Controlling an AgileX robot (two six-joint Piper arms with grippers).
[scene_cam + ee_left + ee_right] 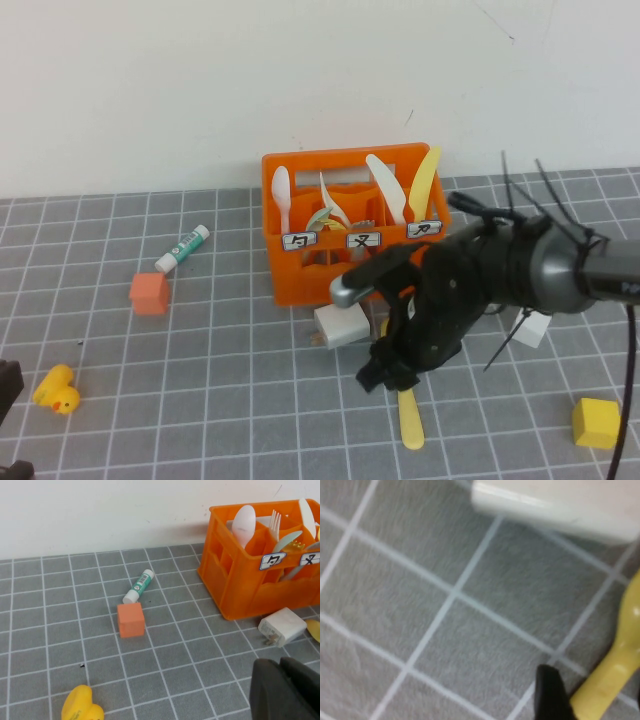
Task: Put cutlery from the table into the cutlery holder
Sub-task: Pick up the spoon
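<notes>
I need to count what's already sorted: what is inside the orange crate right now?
The cutlery holder stands several pale utensils upright: a spoon, a fork, a white knife and a yellow knife. Its walls and the right gripper hide the lower parts.

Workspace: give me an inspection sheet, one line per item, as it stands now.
Surface: grey tiled table, flat, white grid lines.
Job's things: orange cutlery holder upright at the back, cutlery standing in its compartments; yellow spoon lying flat on the table in front of it.
Clutter: small orange cube, glue stick, rubber duck, white charger block, yellow cube.
Grippers: right gripper low over the yellow spoon's upper end, one finger beside the spoon; left gripper parked near the front left edge.
Cables: black zip-tie tails and wiring on the right arm.
Surroundings: plain white wall behind.
</notes>
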